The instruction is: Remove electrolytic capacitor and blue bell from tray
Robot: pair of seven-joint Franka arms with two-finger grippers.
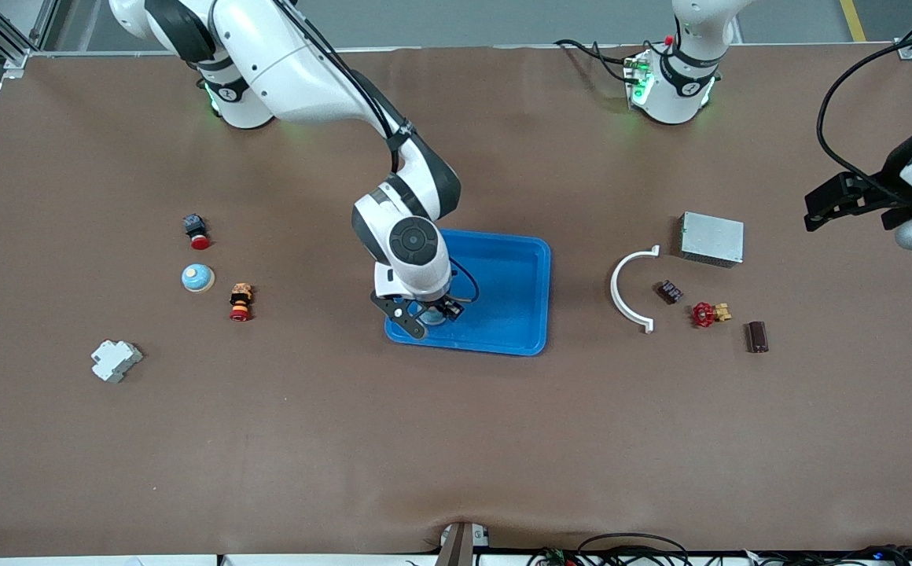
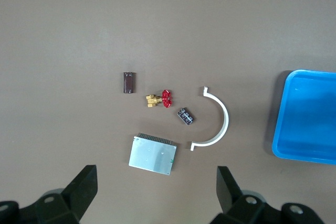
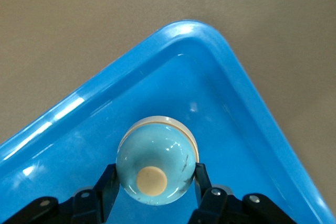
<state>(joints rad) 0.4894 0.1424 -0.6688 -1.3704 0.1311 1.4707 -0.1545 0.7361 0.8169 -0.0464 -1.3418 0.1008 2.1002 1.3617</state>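
My right gripper is low in the blue tray, at its corner nearest the front camera toward the right arm's end. It is shut on a light-blue bell with a beige button; a finger presses each side. The tray's rim curves round it. The small dark capacitor lies on the table beside a white curved clip; it also shows in the left wrist view. My left gripper is open and empty, up over the table's left-arm end.
A metal box, a red valve and a brown block lie round the capacitor. Toward the right arm's end lie a second bell, two red push buttons and a white part.
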